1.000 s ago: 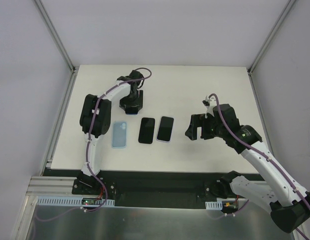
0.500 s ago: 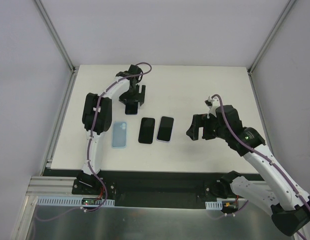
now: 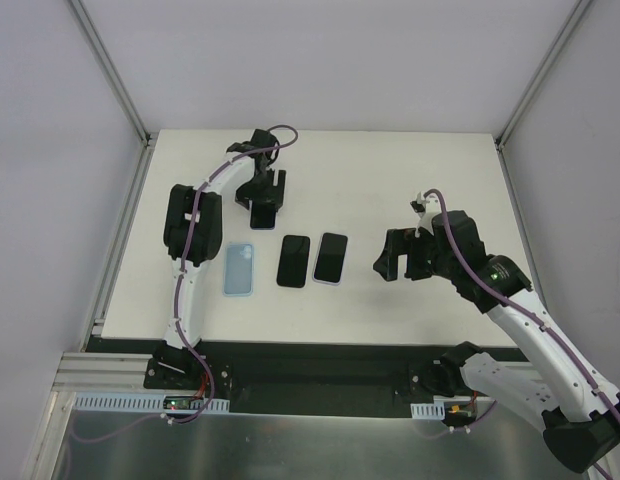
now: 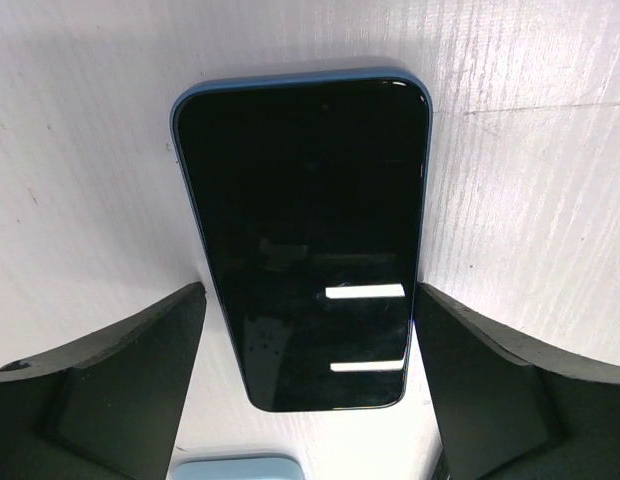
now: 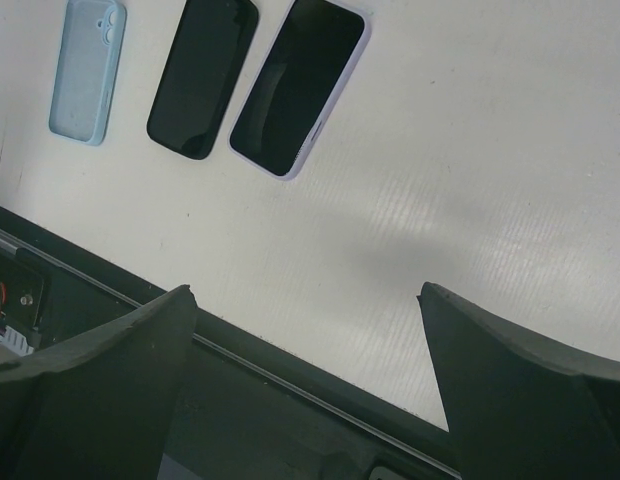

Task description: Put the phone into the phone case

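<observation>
We log a white table (image 3: 390, 180) boxed by grey walls (image 3: 320, 60), the phone (image 4: 305, 230) lying far left beneath the left gripper (image 3: 264, 203), jaws spread, the case (image 3: 239, 270) nearer the bases, the right gripper (image 3: 394, 258) agape aloft.

White table (image 3: 390, 170) — black phone (image 3: 293, 261) and lilac-edged phone (image 3: 331, 258) flat, side by side near centre.
</observation>
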Robot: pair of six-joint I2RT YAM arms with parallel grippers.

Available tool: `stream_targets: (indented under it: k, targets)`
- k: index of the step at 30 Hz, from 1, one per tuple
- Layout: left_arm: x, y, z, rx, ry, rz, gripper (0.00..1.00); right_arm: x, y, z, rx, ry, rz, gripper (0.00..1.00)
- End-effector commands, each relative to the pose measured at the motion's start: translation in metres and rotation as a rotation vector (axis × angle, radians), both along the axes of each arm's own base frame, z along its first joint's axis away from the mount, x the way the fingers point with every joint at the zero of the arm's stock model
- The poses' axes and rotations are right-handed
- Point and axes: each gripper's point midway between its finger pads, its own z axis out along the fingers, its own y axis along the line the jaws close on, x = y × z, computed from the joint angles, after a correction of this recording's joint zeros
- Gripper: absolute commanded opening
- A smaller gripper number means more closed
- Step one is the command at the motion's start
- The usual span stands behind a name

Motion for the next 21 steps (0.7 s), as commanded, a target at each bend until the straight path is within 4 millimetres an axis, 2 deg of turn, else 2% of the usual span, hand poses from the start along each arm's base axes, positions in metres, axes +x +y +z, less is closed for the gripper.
stream_targets:
  k: [1, 8, 12, 14, 17, 21]
  targets:
    - [0.0, -0.001, -0.001, -0.016, 0.019, -0.029, 0.81, 0.002, -0.003, 0.006, 0.003, -0.014, -0.021, 0.96]
    - [0.003, -0.006, -0.007, -0.038, 0.029, -0.053, 0.72, 0.001, -0.004, 0.005, 0.0, -0.012, -0.026, 0.96]
    - [0.002, -0.007, -0.005, -0.044, 0.027, -0.058, 0.56, 0.0, -0.005, 0.003, -0.002, -0.007, -0.029, 0.96]
    - [0.0, -0.006, -0.002, -0.041, 0.025, -0.052, 0.52, 0.0, -0.005, 0.004, -0.003, -0.012, -0.031, 0.96]
    - [0.003, -0.007, 0.018, -0.05, -0.015, -0.051, 0.45, 0.001, -0.005, 0.002, -0.004, -0.005, -0.033, 0.96]
    - [0.006, -0.01, 0.057, -0.085, -0.088, -0.05, 0.28, 0.001, -0.003, 0.004, 0.006, -0.008, -0.028, 0.96]
